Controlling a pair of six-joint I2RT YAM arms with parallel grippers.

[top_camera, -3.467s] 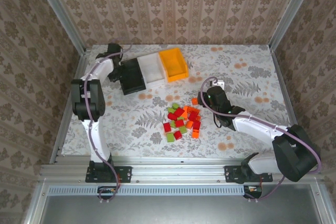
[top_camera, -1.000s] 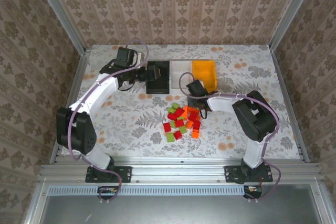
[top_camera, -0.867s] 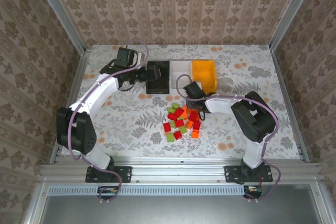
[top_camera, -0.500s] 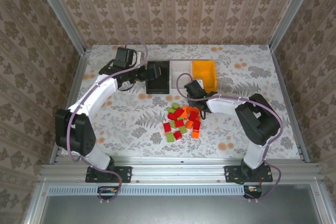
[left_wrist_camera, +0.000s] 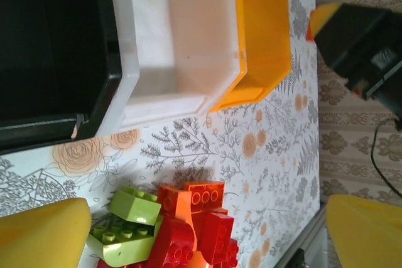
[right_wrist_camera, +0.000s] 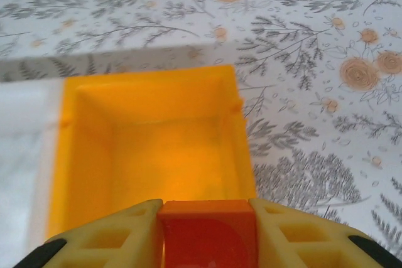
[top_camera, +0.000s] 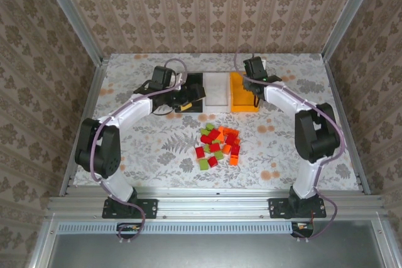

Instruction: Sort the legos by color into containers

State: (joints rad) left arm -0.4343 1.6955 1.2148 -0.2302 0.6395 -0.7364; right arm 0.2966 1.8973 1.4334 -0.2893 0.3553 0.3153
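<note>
The legos [top_camera: 218,144] lie in a loose pile of red, orange and yellow-green blocks mid-table. Behind them stand the containers in a row: black bin [top_camera: 198,89], white bin [top_camera: 217,89], orange-yellow bin [top_camera: 242,100]. My right gripper [top_camera: 250,83] hovers over the orange-yellow bin [right_wrist_camera: 151,76], shut on an orange lego [right_wrist_camera: 207,236]. My left gripper [top_camera: 185,101] is open at the black bin's front; its yellow fingers [left_wrist_camera: 44,233] spread wide either side of the pile [left_wrist_camera: 182,218], with nothing between them.
The floral-patterned table [top_camera: 144,142] is fenced by a metal frame and papered walls. The orange-yellow bin's inside looks bare, and so does the white bin [left_wrist_camera: 182,36]. The black bin [left_wrist_camera: 50,42] is too dark inside to read.
My right gripper left the pile and rose back over the orange-yellow bin carrying an orange lego. The left gripper shifted right, to the black bin's front.
</note>
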